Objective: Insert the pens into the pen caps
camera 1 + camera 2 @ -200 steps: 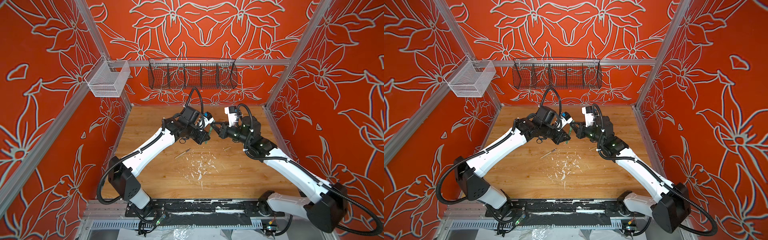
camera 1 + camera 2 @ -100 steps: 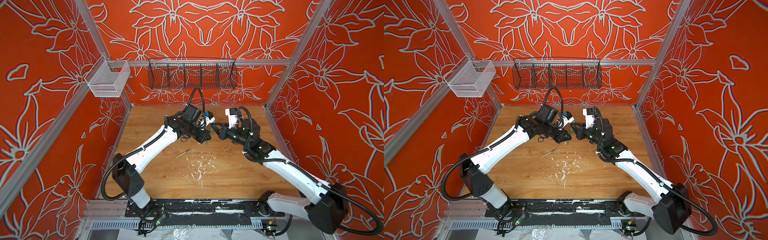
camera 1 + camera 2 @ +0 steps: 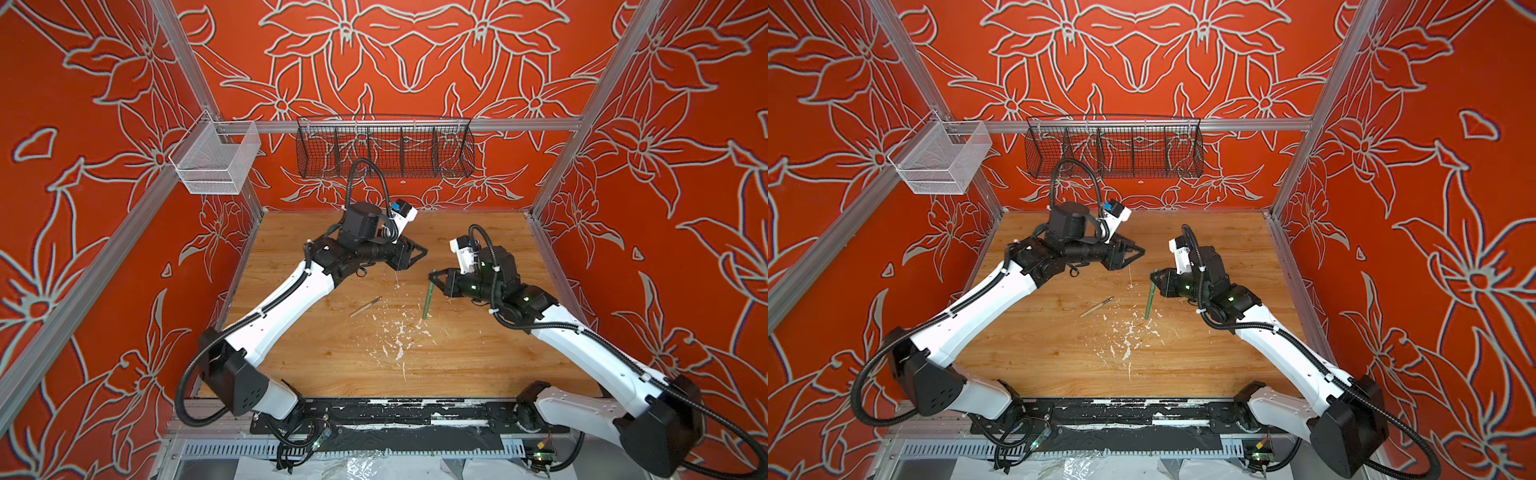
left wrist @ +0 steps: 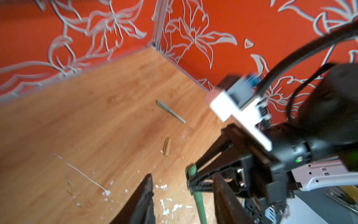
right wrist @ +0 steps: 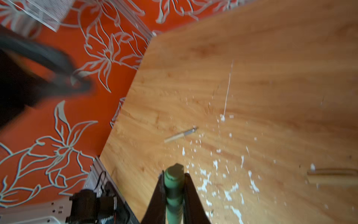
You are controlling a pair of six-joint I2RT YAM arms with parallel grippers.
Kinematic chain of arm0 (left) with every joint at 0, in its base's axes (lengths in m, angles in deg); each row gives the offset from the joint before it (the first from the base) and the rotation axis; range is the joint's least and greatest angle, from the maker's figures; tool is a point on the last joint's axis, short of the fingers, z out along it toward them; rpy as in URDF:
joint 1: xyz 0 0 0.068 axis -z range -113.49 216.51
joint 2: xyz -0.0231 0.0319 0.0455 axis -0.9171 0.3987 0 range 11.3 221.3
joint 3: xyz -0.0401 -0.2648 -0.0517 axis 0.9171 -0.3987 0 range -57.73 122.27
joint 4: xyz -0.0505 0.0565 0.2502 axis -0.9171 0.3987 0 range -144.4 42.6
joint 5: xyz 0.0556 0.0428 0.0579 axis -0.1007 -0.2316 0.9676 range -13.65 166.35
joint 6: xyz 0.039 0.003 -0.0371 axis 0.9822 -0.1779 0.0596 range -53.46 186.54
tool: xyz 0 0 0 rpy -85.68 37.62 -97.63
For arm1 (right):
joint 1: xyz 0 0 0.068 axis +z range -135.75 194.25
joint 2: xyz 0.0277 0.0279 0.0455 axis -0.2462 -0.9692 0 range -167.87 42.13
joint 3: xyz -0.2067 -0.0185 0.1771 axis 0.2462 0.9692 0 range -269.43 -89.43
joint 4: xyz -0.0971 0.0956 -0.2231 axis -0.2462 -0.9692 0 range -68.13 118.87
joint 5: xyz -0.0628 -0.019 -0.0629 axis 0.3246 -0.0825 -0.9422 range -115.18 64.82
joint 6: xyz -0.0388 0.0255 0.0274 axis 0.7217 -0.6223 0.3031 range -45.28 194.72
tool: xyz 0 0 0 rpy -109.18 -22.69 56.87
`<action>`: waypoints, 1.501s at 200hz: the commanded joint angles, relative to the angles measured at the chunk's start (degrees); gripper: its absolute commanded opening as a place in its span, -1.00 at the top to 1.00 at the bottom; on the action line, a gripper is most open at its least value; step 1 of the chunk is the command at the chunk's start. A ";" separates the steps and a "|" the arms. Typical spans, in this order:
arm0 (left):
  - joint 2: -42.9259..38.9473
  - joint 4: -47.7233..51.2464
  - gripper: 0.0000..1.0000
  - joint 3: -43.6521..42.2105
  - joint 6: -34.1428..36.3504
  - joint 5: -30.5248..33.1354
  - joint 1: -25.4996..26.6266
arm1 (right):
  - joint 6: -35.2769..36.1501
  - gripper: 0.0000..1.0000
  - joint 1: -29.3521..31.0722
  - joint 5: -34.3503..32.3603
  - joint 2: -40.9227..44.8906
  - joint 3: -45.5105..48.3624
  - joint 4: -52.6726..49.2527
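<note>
Walls (image 3: 395, 62): orange-red, printed with large lily-like flowers in pale grey-white outline.
Desk (image 3: 324, 353): honey-tan wood grain.
Paint flecks (image 3: 399, 332): white, scattered, with one thin white streak.
Dark green pen (image 3: 428, 297): green barrel, with a darker band in the right wrist view.
Tan pen (image 3: 365, 306): tan barrel, grey tip.
Pale green pen (image 4: 171, 112): pale grey-green.
Tan cap (image 4: 167, 146): tan, close to the desk's colour.
Wire basket (image 3: 384, 151): black.
Mesh basket (image 3: 216, 162): silvery white.
Robot arms (image 3: 286, 299): white shells, black joints and cables.
Frame rails (image 3: 519, 124): silver-grey.
</note>
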 commanded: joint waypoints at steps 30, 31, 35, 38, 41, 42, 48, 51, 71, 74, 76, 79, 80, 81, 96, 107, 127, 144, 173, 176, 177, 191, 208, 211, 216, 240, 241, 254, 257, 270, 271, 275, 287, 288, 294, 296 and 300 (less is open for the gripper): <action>-5.56 -1.15 -0.42 -7.50 -1.22 -4.79 0.32 | 0.45 1.00 -3.10 2.09 1.41 -1.04 -4.09; -5.68 -1.27 -0.43 -7.82 -1.38 -4.99 0.31 | 0.43 1.00 -3.13 2.05 1.46 -1.01 -4.01; -6.00 -2.04 -0.43 -9.28 -2.08 -5.92 0.31 | 0.42 1.00 -3.16 2.07 1.61 -1.00 -3.61; -6.24 -2.86 -0.44 -10.49 -2.61 -6.68 0.31 | 0.37 1.00 -3.15 2.05 1.71 -0.99 -3.37; -6.42 -3.80 -0.44 -11.72 -3.13 -7.39 0.31 | 0.32 1.00 -3.19 2.11 1.83 -0.92 -2.88; -6.42 -4.14 -0.44 -12.13 -3.22 -7.65 0.31 | 0.32 1.00 -3.22 2.15 1.89 -0.91 -2.75; -6.64 -6.13 -0.45 -14.68 -4.67 -8.94 0.40 | 0.25 1.00 -3.20 2.49 2.12 -0.75 -1.87; -6.67 -7.20 -0.46 -15.85 -5.29 -9.56 0.48 | 0.29 1.00 -3.18 2.78 2.20 -0.73 -1.45; -5.58 -11.34 -0.48 -21.37 -7.98 -11.09 1.46 | 0.06 1.00 -3.18 4.12 3.12 -0.31 1.48; -5.25 -11.72 -0.48 -21.82 -8.30 -10.95 1.65 | 0.14 1.00 -3.17 4.31 3.16 -0.29 1.81; -5.09 -11.98 -0.48 -22.09 -8.53 -10.84 1.81 | 0.22 1.00 -3.19 4.31 3.27 -0.29 1.87; -4.83 -12.36 -0.48 -22.51 -8.83 -10.67 2.05 | 0.24 1.00 -3.17 4.30 3.31 -0.21 2.00; -4.70 -12.55 -0.47 -22.62 -8.93 -10.65 2.15 | 0.24 1.00 -3.17 4.26 3.34 -0.21 2.02; -4.63 -12.78 -0.47 -22.77 -9.11 -10.64 2.24 | 0.29 1.00 -3.17 4.24 3.39 -0.20 2.03; -3.31 -17.59 -0.48 -25.23 -10.58 -11.55 3.79 | 0.16 1.00 -3.17 5.11 3.45 0.41 3.52; -2.18 -19.58 -0.47 -25.91 -11.09 -11.84 4.90 | 0.10 1.00 -3.17 5.36 3.46 0.56 3.52; 0.00 -18.63 -0.45 -25.08 -10.85 -11.76 6.15 | 0.25 1.00 -3.22 5.13 3.86 0.93 3.37; 1.39 -17.37 -0.35 -23.97 -10.69 -11.95 6.70 | 0.43 1.00 -3.19 4.26 4.39 1.42 3.25; 2.37 -15.55 -0.05 -23.09 -10.25 -10.64 8.24 | 1.15 1.00 -3.19 2.64 4.70 1.72 2.19; 2.38 -15.42 -0.03 -23.05 -10.13 -10.32 8.42 | 1.13 1.00 -3.17 2.62 4.69 1.81 2.35; 2.42 -15.40 -0.02 -23.03 -10.10 -10.21 8.54 | 1.13 1.00 -3.17 2.58 4.68 1.81 2.37; 2.72 -14.21 0.03 -22.67 -9.73 -9.38 9.16 | 1.14 1.00 -3.24 1.96 4.68 1.91 2.27; 3.16 -12.60 0.04 -22.15 -9.24 -8.98 9.70 | 1.13 1.00 -3.18 0.91 4.92 1.88 2.07; 3.25 -12.37 0.04 -22.13 -9.12 -8.96 9.76 | 1.09 1.00 -3.23 0.62 5.03 1.90 2.16; 3.26 -12.12 0.04 -22.13 -9.11 -8.94 9.93 | 1.05 1.00 -3.17 0.37 5.14 1.91 2.26; 3.28 -11.90 0.08 -22.56 -9.11 -9.22 10.50 | 1.04 1.00 -3.17 -0.78 5.47 1.82 2.50; 3.27 -11.93 0.09 -22.61 -9.11 -9.22 10.51 | 1.04 1.00 -3.17 -0.79 5.47 1.82 2.54; 3.24 -11.86 0.15 -22.87 -9.26 -9.06 10.60 | 0.88 1.00 -3.17 -0.93 5.39 1.82 2.63; 3.22 -11.76 0.17 -22.91 -9.33 -8.93 10.60 | 0.79 1.00 -3.18 -0.83 5.38 1.82 2.65; 3.23 -11.61 0.23 -23.09 -9.58 -8.52 10.60 | 0.70 1.00 -3.18 -0.83 5.29 1.73 2.69; 3.24 -11.60 0.24 -23.09 -9.61 -8.52 10.60 | 0.69 1.00 -3.17 -0.81 5.29 1.73 2.72; 3.26 -11.50 0.28 -23.17 -9.49 -8.52 10.60 | 0.61 1.00 -3.23 -0.94 5.36 1.73 2.74; 3.30 -11.11 0.36 -23.09 -9.61 -8.15 10.60 | 0.60 1.00 -3.21 -0.93 5.51 1.73 2.74; 3.28 -11.05 0.37 -23.09 -9.63 -8.12 10.60 | 0.60 1.00 -3.23 -0.95 5.49 1.73 2.70; 3.30 -11.19 0.40 -23.18 -9.66 -8.15 10.60 | 0.60 1.00 -3.25 -0.97 5.49 1.70 2.68; 3.33 -11.23 0.40 -23.20 -9.64 -8.16 10.60 | 0.62 1.00 -3.25 -0.97 5.52 1.72 2.73; 3.41 -11.32 0.43 -23.18 -9.62 -8.30 10.60 | 0.66 1.00 -3.17 -0.97 5.51 1.73 2.70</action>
